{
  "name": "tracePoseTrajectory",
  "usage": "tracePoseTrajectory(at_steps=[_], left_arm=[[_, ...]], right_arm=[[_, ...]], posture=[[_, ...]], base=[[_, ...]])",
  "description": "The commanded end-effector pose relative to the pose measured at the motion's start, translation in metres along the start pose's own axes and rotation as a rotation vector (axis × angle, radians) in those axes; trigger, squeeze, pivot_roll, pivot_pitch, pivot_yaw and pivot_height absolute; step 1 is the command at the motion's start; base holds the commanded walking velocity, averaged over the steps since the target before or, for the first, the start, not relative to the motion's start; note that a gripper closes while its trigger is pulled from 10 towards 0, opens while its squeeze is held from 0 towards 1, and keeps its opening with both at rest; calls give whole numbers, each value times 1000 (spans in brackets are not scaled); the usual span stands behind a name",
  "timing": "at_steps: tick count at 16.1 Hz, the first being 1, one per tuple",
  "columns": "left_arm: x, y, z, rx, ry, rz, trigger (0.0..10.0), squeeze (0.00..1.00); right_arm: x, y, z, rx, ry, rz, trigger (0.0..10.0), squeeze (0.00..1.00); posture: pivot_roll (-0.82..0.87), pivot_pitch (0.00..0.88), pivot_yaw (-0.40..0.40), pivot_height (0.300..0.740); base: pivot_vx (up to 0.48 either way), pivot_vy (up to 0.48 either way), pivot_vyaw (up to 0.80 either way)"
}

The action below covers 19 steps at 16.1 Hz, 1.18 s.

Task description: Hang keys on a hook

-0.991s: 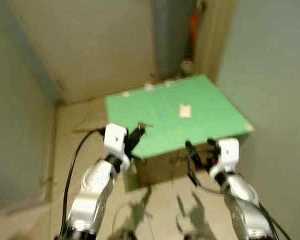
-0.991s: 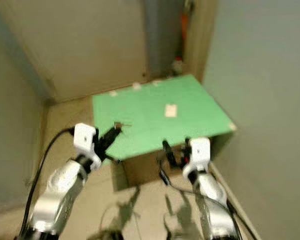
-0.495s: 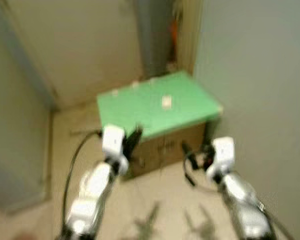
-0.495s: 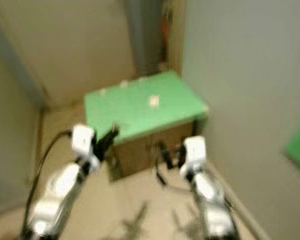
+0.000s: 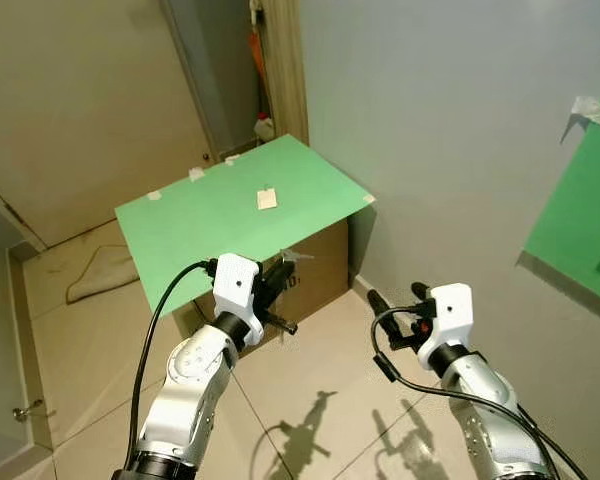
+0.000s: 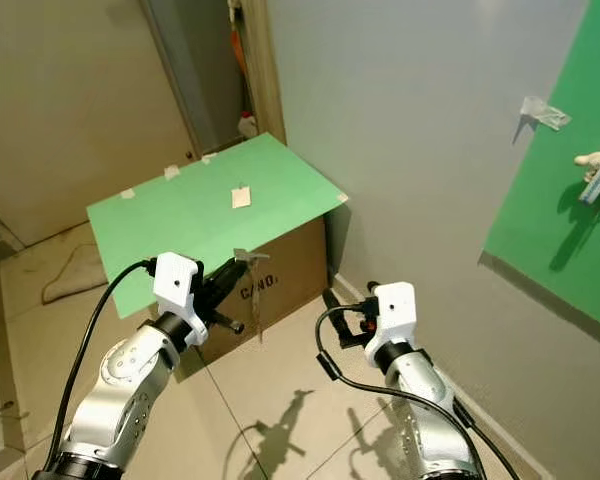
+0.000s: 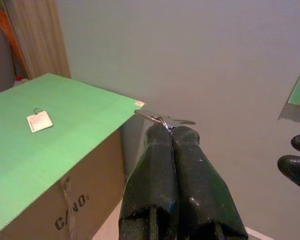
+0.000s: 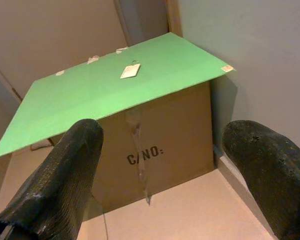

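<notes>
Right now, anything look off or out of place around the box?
One thing: the green sheet lies askew on the cardboard box, jutting well past its edges. A small tag lies loose on it. Nothing looks spilled or damaged.

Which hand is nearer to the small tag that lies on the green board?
The left hand, shut on a key, is over the green board's near edge, nearer the tag. The right hand hangs over the floor, farther away.

Narrow hallway corner, pale walls and tiled floor.
A grey wall (image 5: 450, 120) fills the upper right; a beige door (image 5: 70, 110) takes the upper left. A cardboard box (image 6: 280, 275) topped by a green board (image 5: 230, 215) sits mid-frame on glossy beige tiles (image 5: 320, 400) showing shadows.
</notes>
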<state>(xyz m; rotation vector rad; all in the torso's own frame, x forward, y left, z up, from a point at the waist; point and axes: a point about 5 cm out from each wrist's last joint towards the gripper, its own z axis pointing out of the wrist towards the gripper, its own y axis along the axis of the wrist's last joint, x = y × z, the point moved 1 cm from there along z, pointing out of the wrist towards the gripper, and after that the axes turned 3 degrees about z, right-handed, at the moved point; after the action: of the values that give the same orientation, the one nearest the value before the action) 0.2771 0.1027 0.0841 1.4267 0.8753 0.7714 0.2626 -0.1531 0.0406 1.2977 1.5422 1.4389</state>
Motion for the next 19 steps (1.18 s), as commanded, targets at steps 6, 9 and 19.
tracePoseTrajectory(at_steps=[6,9,19], left_arm=[[5,3,1,-12,-37,-15,0,0],[6,3,1,-13,-47,-28,0,0],[36,22,10,7,-111,48,0,0]], right_arm=[[4,0,0,7,14,-11,10000,0],[4,0,-1,10,14,-13,10000,0],[22,19,6,31,223,-94,10000,0]], posture=[[-238,2,124,740],[-239,4,124,740],[-243,8,128,740]], base=[[0,479,-689],[0,480,-702],[0,192,-360]])
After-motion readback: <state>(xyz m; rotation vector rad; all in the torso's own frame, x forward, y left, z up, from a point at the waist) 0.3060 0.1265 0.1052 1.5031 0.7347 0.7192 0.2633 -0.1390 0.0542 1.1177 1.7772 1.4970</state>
